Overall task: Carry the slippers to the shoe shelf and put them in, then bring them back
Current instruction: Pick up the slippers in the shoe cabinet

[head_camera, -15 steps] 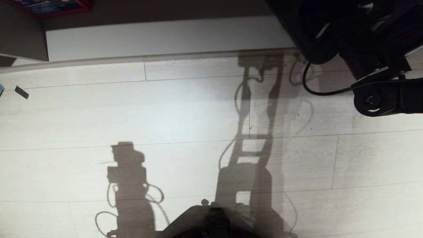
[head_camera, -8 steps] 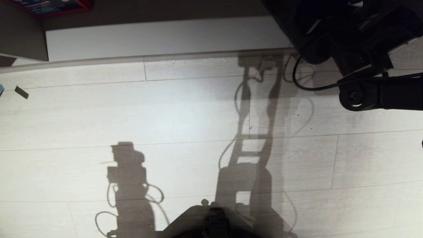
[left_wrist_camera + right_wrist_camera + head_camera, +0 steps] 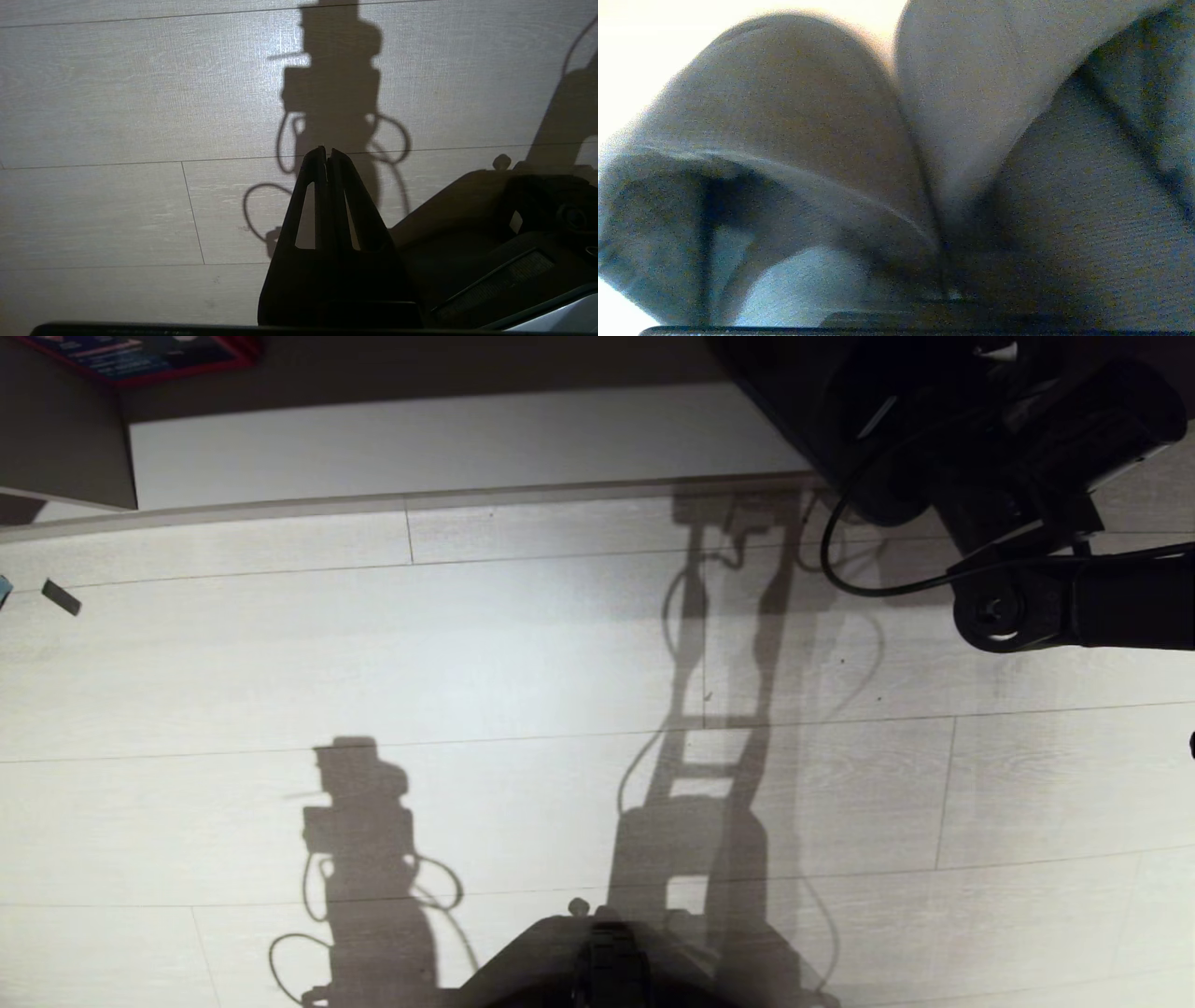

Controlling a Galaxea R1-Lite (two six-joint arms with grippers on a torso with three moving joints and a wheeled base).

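The slippers (image 3: pixel 794 116) fill the right wrist view, grey fabric, side by side with their inner walls squeezed into one crease (image 3: pixel 943 242) just in front of the camera. My right gripper is shut on them there, its fingers buried in the fabric. In the head view my right arm (image 3: pixel 1074 607) reaches to the upper right, over the end of the shoe shelf's pale base board (image 3: pixel 448 443). A taupe divider panel (image 3: pixel 56 439) stands at the left. My left gripper (image 3: pixel 327 151) hangs shut and empty over the floor.
Pale plank floor (image 3: pixel 467 663) lies between my base (image 3: pixel 607 961) and the shelf, crossed by my own shadows. A red and blue flat thing (image 3: pixel 140 350) lies in the shelf at the far left. A small dark scrap (image 3: pixel 62 597) sits on the floor at the left.
My right arm has shifted left and slightly further toward the shelf. The rest of the scene holds still.
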